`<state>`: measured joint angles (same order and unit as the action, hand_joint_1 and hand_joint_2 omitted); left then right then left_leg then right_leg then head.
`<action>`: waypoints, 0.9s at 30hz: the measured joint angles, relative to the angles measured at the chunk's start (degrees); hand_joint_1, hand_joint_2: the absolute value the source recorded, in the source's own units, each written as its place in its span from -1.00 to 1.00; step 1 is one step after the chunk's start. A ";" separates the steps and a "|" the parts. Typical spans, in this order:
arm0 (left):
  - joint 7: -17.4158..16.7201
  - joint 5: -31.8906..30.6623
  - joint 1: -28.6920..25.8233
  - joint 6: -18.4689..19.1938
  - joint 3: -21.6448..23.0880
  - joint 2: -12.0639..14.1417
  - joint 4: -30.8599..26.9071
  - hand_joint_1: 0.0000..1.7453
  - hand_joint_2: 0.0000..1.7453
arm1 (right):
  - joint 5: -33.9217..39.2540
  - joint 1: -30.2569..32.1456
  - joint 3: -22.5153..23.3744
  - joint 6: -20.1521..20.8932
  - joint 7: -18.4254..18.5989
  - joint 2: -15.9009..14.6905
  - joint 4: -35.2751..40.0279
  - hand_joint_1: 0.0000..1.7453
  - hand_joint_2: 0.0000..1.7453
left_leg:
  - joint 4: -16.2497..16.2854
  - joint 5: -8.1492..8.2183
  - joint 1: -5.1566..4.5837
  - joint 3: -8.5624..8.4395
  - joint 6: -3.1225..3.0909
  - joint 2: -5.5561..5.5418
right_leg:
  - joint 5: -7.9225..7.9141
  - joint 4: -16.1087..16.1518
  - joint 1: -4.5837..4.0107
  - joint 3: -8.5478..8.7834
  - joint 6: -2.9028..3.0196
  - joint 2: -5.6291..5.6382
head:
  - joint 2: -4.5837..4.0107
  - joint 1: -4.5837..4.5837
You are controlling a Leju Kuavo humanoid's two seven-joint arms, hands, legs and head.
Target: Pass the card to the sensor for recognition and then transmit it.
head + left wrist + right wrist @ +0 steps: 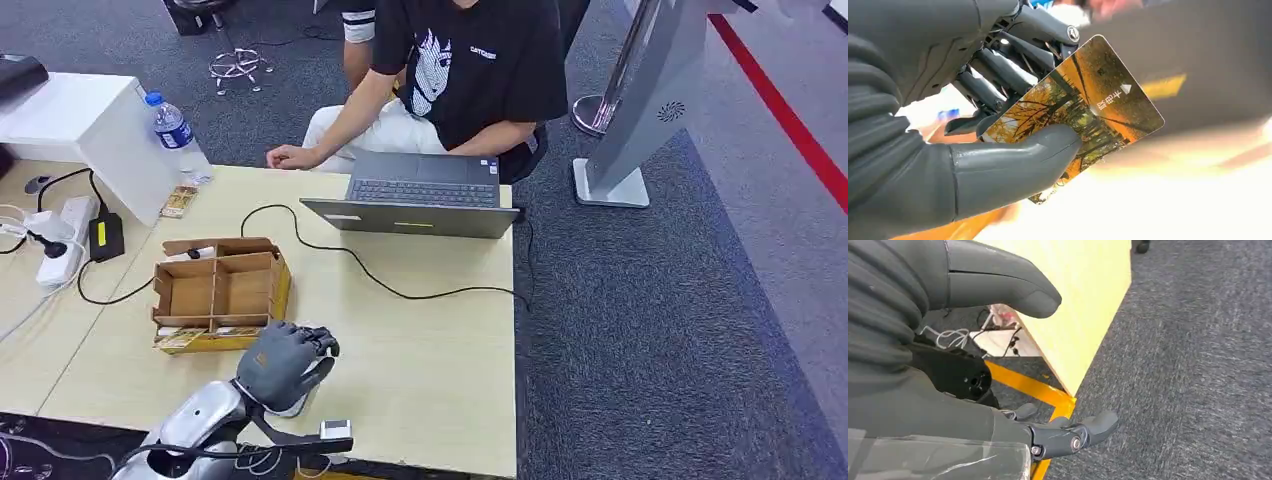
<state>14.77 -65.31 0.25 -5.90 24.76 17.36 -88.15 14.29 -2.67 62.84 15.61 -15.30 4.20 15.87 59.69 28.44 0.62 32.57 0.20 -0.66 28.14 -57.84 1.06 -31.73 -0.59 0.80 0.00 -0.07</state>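
The left arm comes in from below over the near part of the table (430, 400), its silver forearm bent toward the centre. The left robot hand (283, 362) has its back turned up and its fingers curled. In the left wrist view its thick thumb (1018, 162) presses on the face of a card (1083, 115), with the darker fingers (1008, 70) behind it. The right robot hand (998, 365) hangs beside the table edge, above the floor, with thumb and fingers apart and nothing between them.

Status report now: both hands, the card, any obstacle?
Left hand holds card above table. Right hand open, low beside table. Wooden box close by left hand.
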 joint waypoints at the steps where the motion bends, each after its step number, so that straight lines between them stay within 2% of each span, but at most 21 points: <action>1: -0.81 -0.22 -0.28 0.00 -0.02 0.72 0.68 1.00 1.00 | -0.18 0.00 0.00 0.00 0.07 -0.04 -0.02 -1.00 1.00 | 0.00 0.00 0.00 0.02 0.00 -0.03 | 0.01 0.00 0.00 0.00 0.00 -0.03 | 0.00 0.02; 5: -2.86 -0.79 -0.89 0.59 -0.02 2.29 4.11 1.00 1.00 | -0.87 -0.28 0.00 0.04 0.13 -0.37 -0.11 -1.00 1.00 | -0.01 0.00 0.00 0.05 0.00 -0.06 | 0.00 0.00 0.01 0.01 0.00 -0.06 | 0.00 0.00; 11: -4.11 -0.72 0.21 0.87 -0.20 2.20 9.27 1.00 1.00 | -1.84 -0.45 0.00 0.15 0.28 -0.55 -0.24 -1.00 1.00 | -0.01 -0.03 -0.05 -0.01 -0.04 -0.14 | 0.00 0.02 0.04 0.14 -0.01 -0.17 | 0.00 -0.02; 15: -3.93 -0.81 0.89 -0.99 -0.22 1.88 10.77 1.00 1.00 | -2.08 -0.56 0.00 0.07 0.20 -0.55 -0.37 -1.00 1.00 | -0.01 -0.03 -0.04 -0.09 -0.03 -0.12 | -0.01 0.02 0.03 0.17 -0.01 -0.16 | 0.00 0.00; 17: -3.36 -1.09 0.91 -3.22 -0.26 1.18 11.10 1.00 1.00 | -2.05 -0.54 0.00 -0.02 0.04 -0.55 -0.37 -1.00 1.00 | -0.01 -0.08 -0.04 -0.08 0.02 -0.12 | -0.04 0.01 0.03 0.14 -0.01 -0.16 | 0.00 0.04; 21: -3.13 -1.29 0.97 -4.21 -0.28 0.02 11.52 1.00 1.00 | -1.99 -0.55 0.00 -0.02 -0.04 -0.55 -0.39 -1.00 1.00 | -0.01 -0.15 -0.02 -0.06 0.02 -0.12 | -0.09 0.01 0.01 0.13 0.04 -0.16 | 0.00 0.04; 23: -1.84 -1.25 0.91 -6.66 -0.50 -0.86 11.63 1.00 1.00 | -1.62 -0.53 0.22 -0.24 -0.33 -0.55 -0.41 -1.00 1.00 | 0.00 -0.17 -0.02 -0.06 0.00 -0.11 | -0.11 0.01 0.02 0.08 0.04 -0.15 | 0.00 0.04; 25: -0.55 -1.11 0.95 -10.26 -0.94 -2.96 11.35 1.00 1.00 | -1.38 -0.48 0.57 -0.57 -0.77 -0.42 -0.42 -1.00 1.00 | 0.01 -0.22 -0.03 0.05 -0.06 -0.17 | -0.15 0.01 0.03 0.02 -0.01 -0.18 | 0.00 0.04; 27: 0.17 -1.40 1.05 -12.30 -1.53 -5.29 10.08 1.00 1.00 | -1.27 -0.49 0.98 -0.81 -1.12 -0.26 -0.39 -1.00 1.00 | 0.01 -0.22 -0.03 0.10 -0.06 -0.19 | -0.16 0.01 0.03 0.01 -0.03 -0.21 | 0.00 0.02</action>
<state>14.95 -66.70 1.29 -18.20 23.24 12.07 -78.07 13.03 -3.16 63.82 14.80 -16.41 3.93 15.48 59.70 28.22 0.59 32.67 0.13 -0.85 27.97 -57.82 1.09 -31.72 -0.63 0.59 0.00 -0.04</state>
